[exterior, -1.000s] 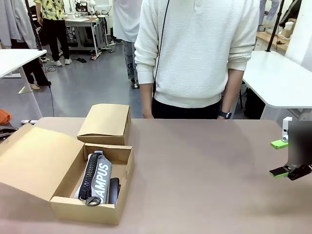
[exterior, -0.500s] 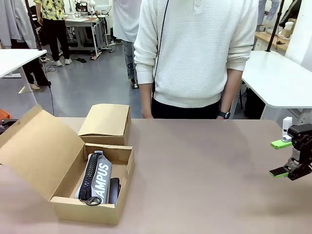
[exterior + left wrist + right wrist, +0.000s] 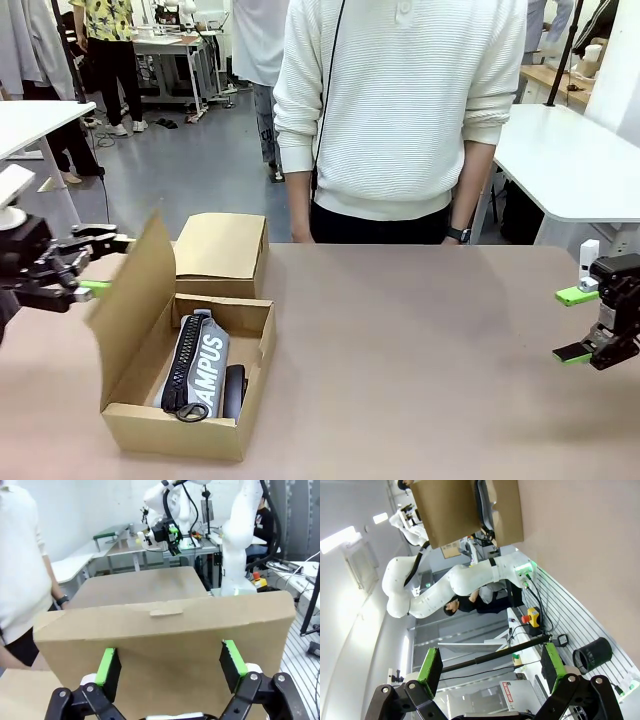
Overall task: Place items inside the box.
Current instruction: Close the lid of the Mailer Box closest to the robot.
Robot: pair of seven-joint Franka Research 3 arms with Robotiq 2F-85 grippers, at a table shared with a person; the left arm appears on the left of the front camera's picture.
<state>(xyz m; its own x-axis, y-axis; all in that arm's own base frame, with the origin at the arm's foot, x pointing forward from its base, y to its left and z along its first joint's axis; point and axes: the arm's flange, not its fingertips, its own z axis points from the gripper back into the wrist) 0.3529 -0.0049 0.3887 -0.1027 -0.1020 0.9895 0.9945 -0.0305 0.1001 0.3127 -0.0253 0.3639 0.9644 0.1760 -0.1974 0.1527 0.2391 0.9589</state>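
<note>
Our left fingers point(image 3: 97, 265) are spread behind the box point(image 3: 190, 400) flap point(image 3: 135, 300), raised near upright; right fingers point(image 3: 574, 324) spread, empty. Pencil case point(image 3: 200, 362) inside.

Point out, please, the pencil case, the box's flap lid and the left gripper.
pencil case point(image 3: 203, 362): front view, its lettered side.
flap lid point(image 3: 135, 295): front view, its inner face.
left gripper point(image 3: 170, 666): left wrist view, between fingertips.

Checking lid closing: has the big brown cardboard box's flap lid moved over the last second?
Yes. The wide flap lid of the larger brown cardboard box has swung up from lying flat leftward to nearly upright, toward the smaller brown cardboard box.
</note>
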